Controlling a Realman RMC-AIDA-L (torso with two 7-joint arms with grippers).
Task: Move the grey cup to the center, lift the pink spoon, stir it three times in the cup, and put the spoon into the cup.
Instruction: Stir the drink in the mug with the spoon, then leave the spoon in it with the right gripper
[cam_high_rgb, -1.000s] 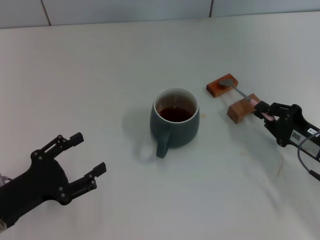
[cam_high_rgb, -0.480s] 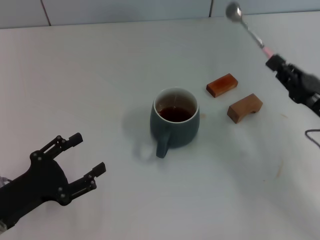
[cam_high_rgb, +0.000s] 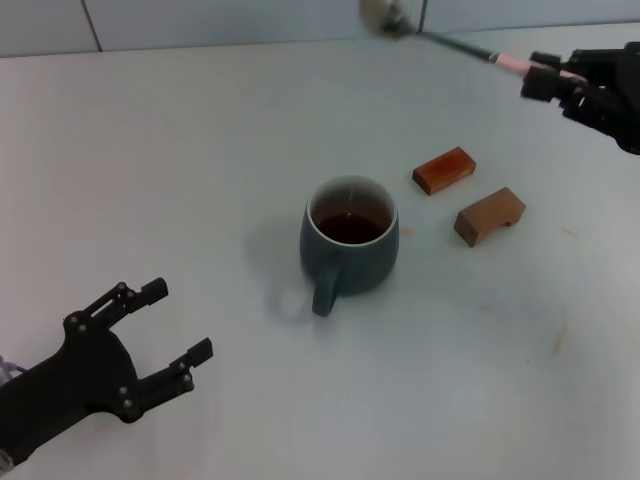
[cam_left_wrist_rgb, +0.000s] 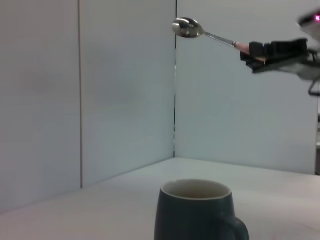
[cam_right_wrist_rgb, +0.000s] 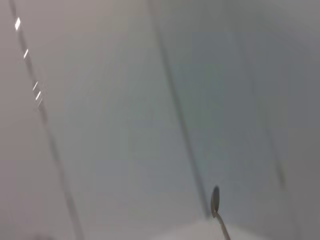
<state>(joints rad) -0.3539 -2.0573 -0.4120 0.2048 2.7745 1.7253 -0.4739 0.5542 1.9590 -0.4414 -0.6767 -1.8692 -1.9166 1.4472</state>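
The grey cup (cam_high_rgb: 349, 245) stands near the middle of the desk (cam_high_rgb: 200, 150), its handle turned toward the near side and a dark liquid inside, so the centering step looks done. The right gripper (cam_high_rgb: 548, 80) is raised at the far right with its jaws clenched on the pink handle end of the pink spoon (cam_high_rgb: 450, 40), which sticks out almost level toward the left, its metal bowl high above the desk and beyond the cup's far side. The main risk, as I judge it, lies in that grip: the spoon is held only by its handle, so a quick swing or tilt downward could let it pivot or slip between the jaws, and the bowl would then arrive off target. Lowered too far to one side, it could strike the rim, nudge the cup off center or slop the dark liquid onto the desk. Stirring with wide circles would raise the same danger. The two wooden blocks (cam_high_rgb: 468, 192) lie just right of the cup, under the likely path, and a low approach might clip them. The left gripper (cam_high_rgb: 160, 335) rests at the near left with its jaws released, well apart from the cup.
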